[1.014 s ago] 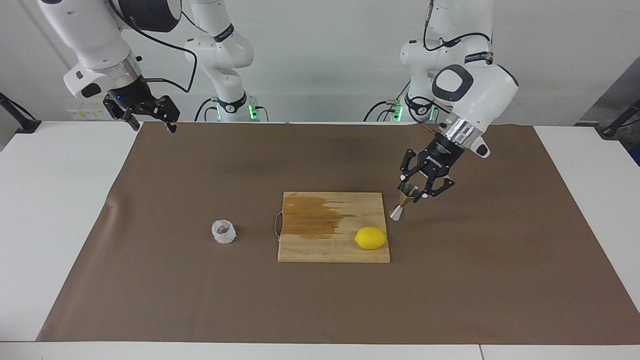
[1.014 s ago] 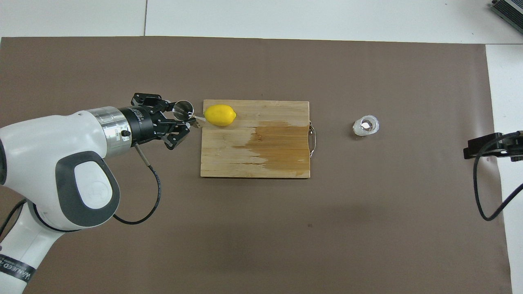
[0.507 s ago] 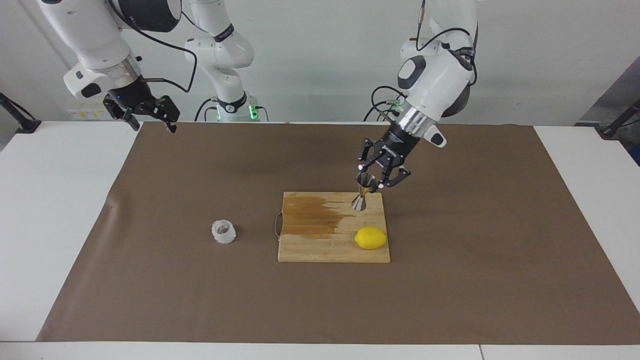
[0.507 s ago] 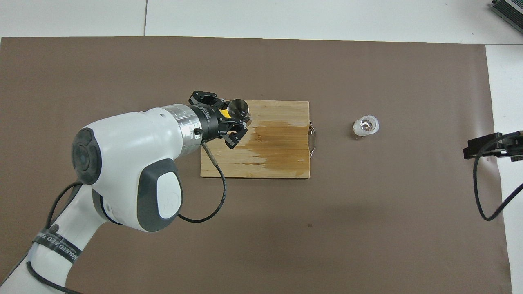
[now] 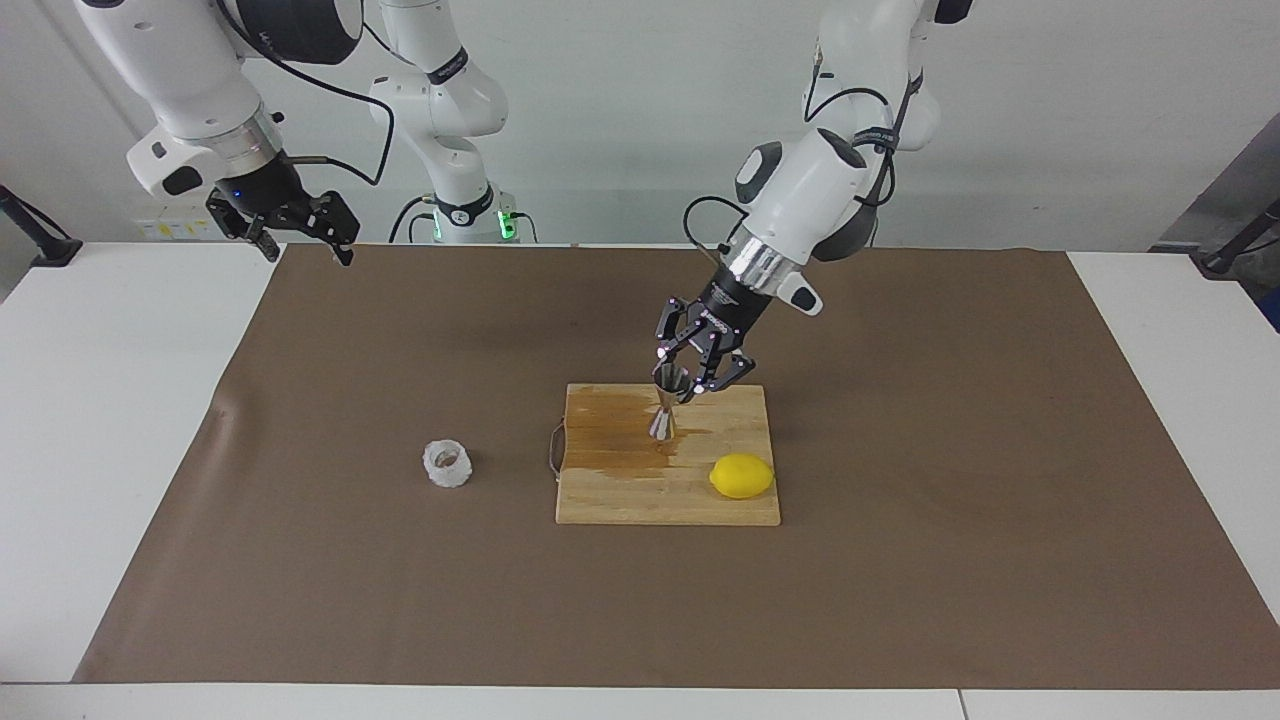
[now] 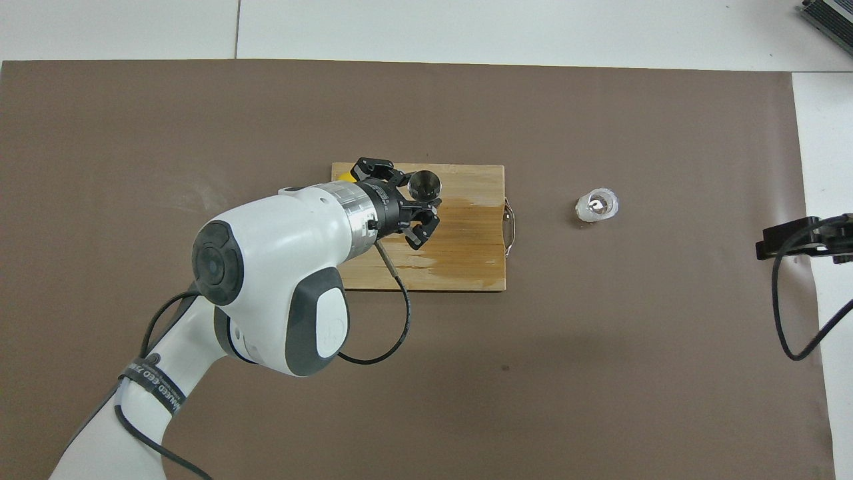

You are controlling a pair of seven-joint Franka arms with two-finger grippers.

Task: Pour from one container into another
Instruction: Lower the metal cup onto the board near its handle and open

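**Jigger held over the board**

I see the left gripper (image 5: 678, 383) clamped on the upper cone of the steel jigger (image 5: 665, 408), holding it upright over the stained part of the cutting board (image 5: 610, 500). The lemon (image 5: 742, 476) sits on the board. The glass cup (image 5: 447, 464) stands on the brown mat toward the right arm's end. The right gripper (image 5: 300, 240) waits with its jaws wide apart over the mat's edge, holding nothing.
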